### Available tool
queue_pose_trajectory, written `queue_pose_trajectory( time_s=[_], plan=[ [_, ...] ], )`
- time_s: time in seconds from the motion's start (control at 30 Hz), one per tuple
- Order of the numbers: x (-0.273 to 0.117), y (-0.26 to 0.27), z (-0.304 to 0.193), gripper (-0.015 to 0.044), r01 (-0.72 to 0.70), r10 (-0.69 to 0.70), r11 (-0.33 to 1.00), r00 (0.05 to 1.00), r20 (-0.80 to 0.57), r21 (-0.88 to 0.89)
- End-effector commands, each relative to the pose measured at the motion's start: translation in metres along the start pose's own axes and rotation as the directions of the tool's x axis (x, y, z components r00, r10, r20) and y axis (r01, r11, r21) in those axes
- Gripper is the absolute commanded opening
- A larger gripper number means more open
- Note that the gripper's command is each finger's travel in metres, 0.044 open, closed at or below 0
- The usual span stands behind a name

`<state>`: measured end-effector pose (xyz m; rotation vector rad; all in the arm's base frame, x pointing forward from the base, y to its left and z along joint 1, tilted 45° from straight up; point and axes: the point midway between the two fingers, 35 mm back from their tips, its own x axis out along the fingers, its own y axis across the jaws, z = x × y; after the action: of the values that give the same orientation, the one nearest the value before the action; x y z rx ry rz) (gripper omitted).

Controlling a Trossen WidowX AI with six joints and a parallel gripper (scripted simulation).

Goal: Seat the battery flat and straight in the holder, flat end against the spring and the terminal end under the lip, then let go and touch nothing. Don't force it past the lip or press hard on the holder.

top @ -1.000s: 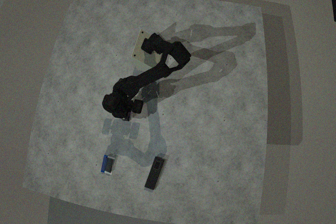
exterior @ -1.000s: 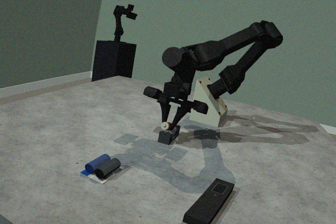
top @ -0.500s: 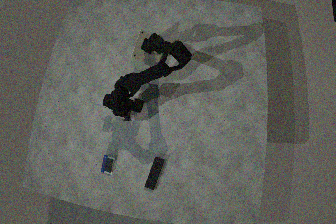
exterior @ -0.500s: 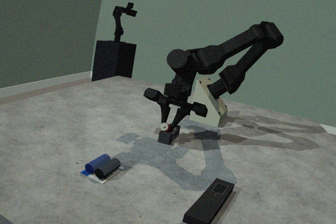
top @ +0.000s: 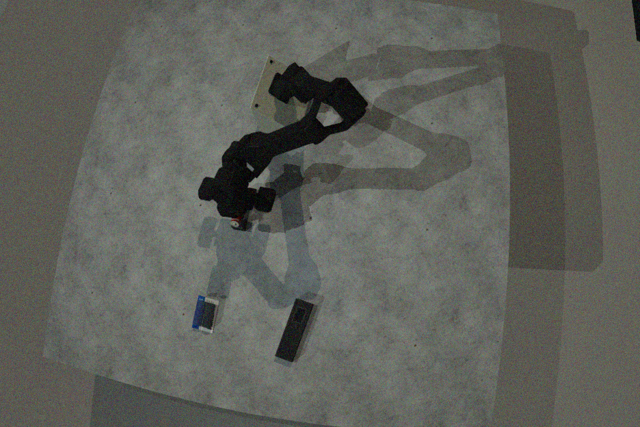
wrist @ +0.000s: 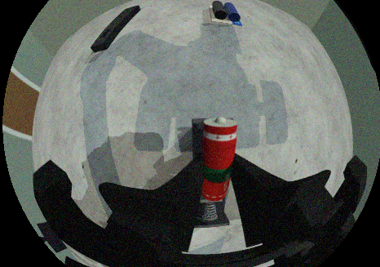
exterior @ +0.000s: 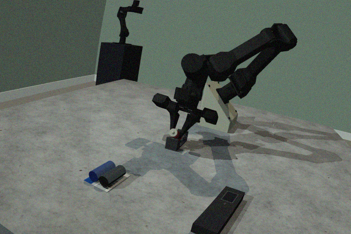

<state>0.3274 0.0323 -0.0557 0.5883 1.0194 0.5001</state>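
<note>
My gripper (exterior: 177,131) (wrist: 216,157) is shut on the red battery (top: 235,224) (exterior: 173,132) (wrist: 218,150), with its fingers on both sides. The battery has white and green bands. Its pale terminal end faces away from the arm and shows above the end wall of the dark holder (exterior: 171,143) (wrist: 197,138). The holder stands on the table under the battery. In the wrist view the coil spring (wrist: 209,211) shows just beyond the battery's flat end, lower in the holder. The battery looks set slightly to one side of the holder. The lip and any contact are hidden.
A blue cylinder (exterior: 102,170) (wrist: 231,12) and a dark grey cylinder (exterior: 112,176) (wrist: 218,10) lie side by side on a printed card (exterior: 122,180). A long black box (top: 294,329) (exterior: 218,210) (wrist: 116,28) lies on the table. The arm's cream base (top: 262,96) (exterior: 212,112) stands behind.
</note>
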Motion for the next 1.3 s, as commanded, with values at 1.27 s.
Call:
queue_pose_trajectory(
  time_s=[1.27],
  plan=[
    [-0.008, 0.002, -0.025, 0.0076, 0.008, -0.008, 1.0, 0.999, 0.032, 0.007]
  ],
)
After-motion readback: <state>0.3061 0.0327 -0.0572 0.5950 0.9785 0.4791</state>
